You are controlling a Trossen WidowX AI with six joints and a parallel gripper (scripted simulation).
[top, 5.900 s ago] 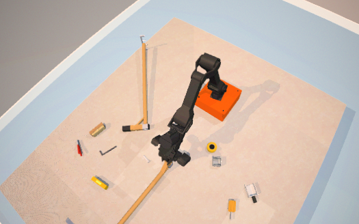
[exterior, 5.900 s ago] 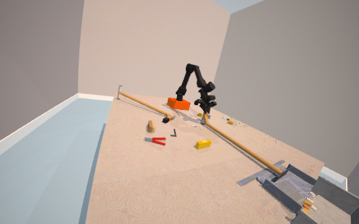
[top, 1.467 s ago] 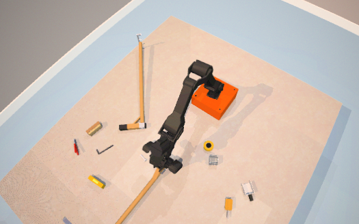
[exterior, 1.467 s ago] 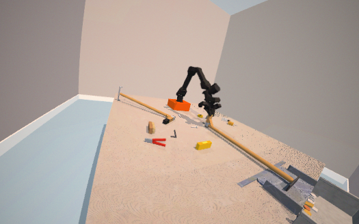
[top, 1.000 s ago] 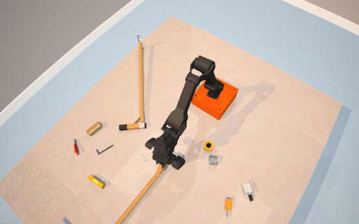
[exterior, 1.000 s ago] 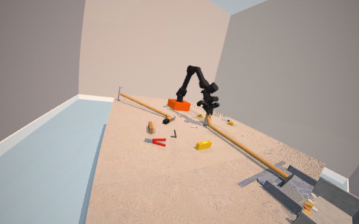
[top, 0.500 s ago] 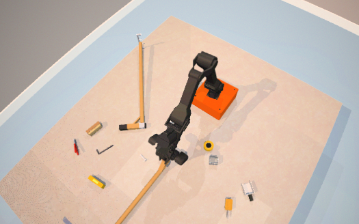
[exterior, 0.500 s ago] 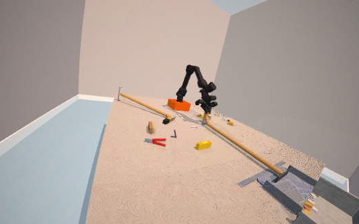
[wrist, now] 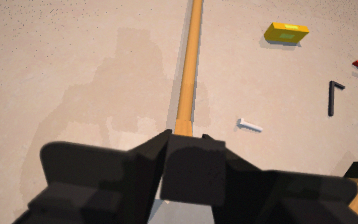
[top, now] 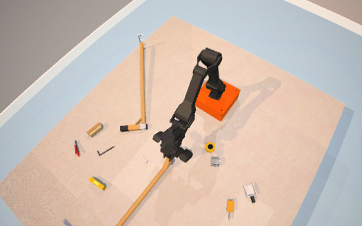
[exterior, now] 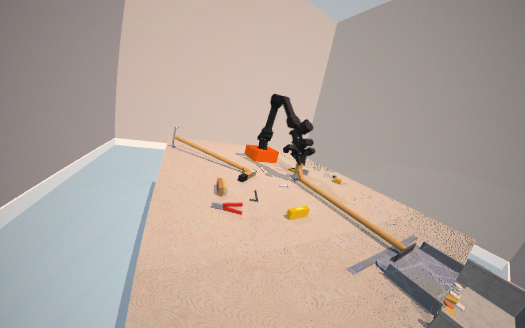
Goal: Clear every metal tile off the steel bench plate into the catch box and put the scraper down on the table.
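Note:
My gripper [top: 169,159] [exterior: 299,166] [wrist: 186,136] is shut on the near end of the long scraper's wooden handle [top: 145,193] [exterior: 351,212] [wrist: 190,65]. The handle slopes down away from the arm. In the exterior view its dark blade [exterior: 404,253] is at the near end of the steel bench plate [exterior: 418,271], between the side walls. Several small white and orange tiles [exterior: 452,299] lie where the plate meets the catch box [exterior: 498,295]; I cannot tell whether all are inside the box. No tile shows on the plate near the blade. The fingertips are partly hidden.
A second long-handled tool [top: 142,83] [exterior: 213,154] lies left of the orange base [top: 219,101] [exterior: 261,154]. A yellow block [top: 97,183] [exterior: 298,213] [wrist: 286,34], red pliers [top: 76,149] [exterior: 231,209], a hex key [top: 105,151] [wrist: 331,97] and a white bolt [top: 144,159] [wrist: 250,125] lie left of the handle.

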